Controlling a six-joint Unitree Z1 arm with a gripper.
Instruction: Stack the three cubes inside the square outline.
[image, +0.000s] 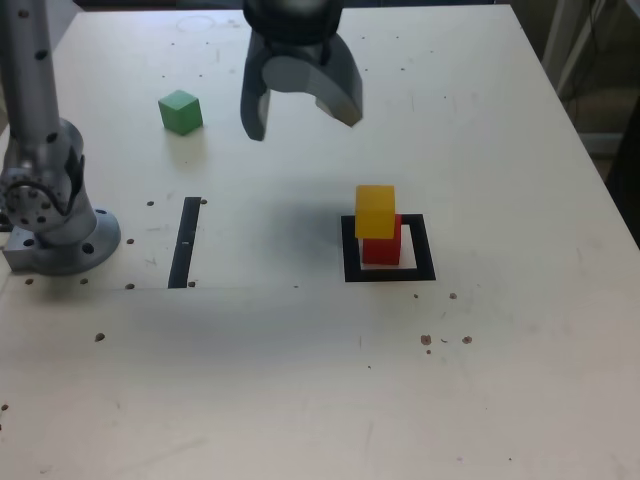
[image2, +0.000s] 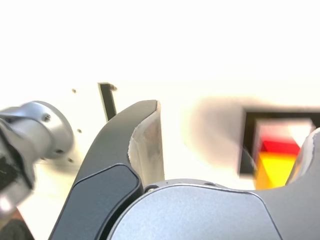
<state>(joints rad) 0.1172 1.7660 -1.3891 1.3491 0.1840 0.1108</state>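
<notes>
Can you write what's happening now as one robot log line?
gripper: open, empty | yellow cube: on red cube | green cube: outside square outline

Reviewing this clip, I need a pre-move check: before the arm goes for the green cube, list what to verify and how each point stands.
1. Jaws open with nothing between them: ok.
2. Red cube inside the square outline: ok.
3. Yellow cube resting on the red one: ok, though it looks shifted toward the exterior view's left.
4. Yellow cube squarely centred, fit to carry a third: not ok, it seems offset.
5. Green cube free of other objects: ok.
6. Jaws lined up over the green cube: not ok, they hang to its right in the exterior view.
</notes>
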